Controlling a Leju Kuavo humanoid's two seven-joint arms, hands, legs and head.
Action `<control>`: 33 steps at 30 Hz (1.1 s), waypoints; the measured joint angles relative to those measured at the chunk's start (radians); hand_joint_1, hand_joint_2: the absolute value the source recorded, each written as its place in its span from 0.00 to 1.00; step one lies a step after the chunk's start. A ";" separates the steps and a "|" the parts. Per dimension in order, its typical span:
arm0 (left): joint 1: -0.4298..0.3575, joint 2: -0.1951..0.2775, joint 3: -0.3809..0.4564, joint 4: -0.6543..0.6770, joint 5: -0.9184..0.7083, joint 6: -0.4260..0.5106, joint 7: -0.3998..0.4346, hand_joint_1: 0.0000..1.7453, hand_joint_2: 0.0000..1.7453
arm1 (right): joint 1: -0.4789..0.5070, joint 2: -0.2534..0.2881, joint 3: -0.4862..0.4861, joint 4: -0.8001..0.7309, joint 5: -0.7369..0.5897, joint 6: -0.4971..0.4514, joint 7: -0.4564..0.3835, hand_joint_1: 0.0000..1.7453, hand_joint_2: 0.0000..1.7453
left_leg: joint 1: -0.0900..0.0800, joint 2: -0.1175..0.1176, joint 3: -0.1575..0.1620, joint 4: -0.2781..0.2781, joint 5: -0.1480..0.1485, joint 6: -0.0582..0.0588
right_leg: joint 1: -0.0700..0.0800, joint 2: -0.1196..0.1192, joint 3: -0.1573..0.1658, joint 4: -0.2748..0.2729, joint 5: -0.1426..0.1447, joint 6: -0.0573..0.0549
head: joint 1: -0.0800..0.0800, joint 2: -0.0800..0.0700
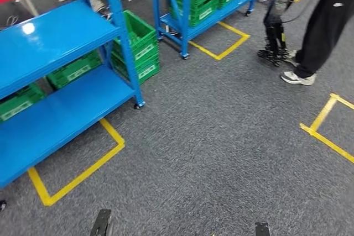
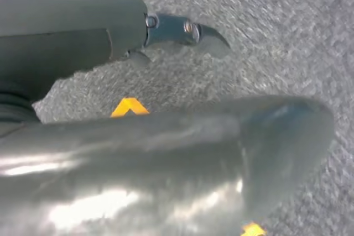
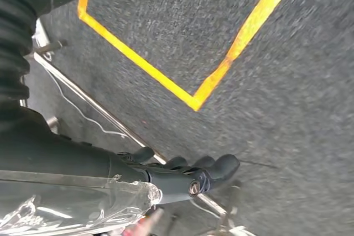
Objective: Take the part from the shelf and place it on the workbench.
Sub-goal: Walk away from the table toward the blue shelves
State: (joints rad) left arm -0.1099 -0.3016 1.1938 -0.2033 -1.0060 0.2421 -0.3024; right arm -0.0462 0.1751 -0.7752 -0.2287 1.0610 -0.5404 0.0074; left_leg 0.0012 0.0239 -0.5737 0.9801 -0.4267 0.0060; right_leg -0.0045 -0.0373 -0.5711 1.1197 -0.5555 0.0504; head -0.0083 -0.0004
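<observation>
Our left hand (image 2: 188,158) hangs over grey carpet (image 1: 208,153), its fingers (image 2: 183,29) released and apart with nothing between them. At our right hand (image 3: 167,178) crinkled clear plastic (image 3: 104,203) lies against the outer side. Those fingers do not grasp it, and they hold no part. Further out stand a blue shelf (image 1: 54,37) and green crates (image 1: 140,40).
</observation>
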 joint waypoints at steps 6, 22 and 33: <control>0.004 0.005 0.001 0.000 -0.001 0.006 0.005 0.00 0.00 | 0.009 0.000 0.000 0.001 0.007 0.028 0.010 0.00 1.00 | 0.002 -0.097 0.003 0.002 0.001 0.000 | -0.007 0.052 -0.056 0.071 0.025 0.002 | 0.004 0.000; 0.008 0.009 0.002 0.000 -0.009 0.009 0.017 0.00 0.00 | 0.003 0.002 -0.003 0.005 0.011 0.075 0.010 0.00 1.00 | -0.001 -0.003 -0.065 0.138 -0.036 -0.046 | -0.002 -0.030 0.021 -0.104 0.087 -0.042 | -0.011 0.000; 0.001 0.009 0.002 0.000 -0.009 0.001 0.004 0.00 0.00 | -0.002 0.002 -0.004 0.006 0.005 0.114 0.015 0.00 1.00 | 0.001 -0.042 0.003 -0.003 0.002 0.000 | 0.000 0.031 -0.086 0.162 -0.061 0.001 | 0.001 0.000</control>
State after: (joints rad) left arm -0.1093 -0.2928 1.1963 -0.2033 -1.0145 0.2431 -0.2980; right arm -0.0481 0.1766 -0.7791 -0.2230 1.0657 -0.4262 0.0225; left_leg 0.0025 -0.0182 -0.5710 0.9772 -0.4248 0.0063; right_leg -0.0046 -0.0066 -0.6573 1.2812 -0.6162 0.0513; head -0.0072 -0.0004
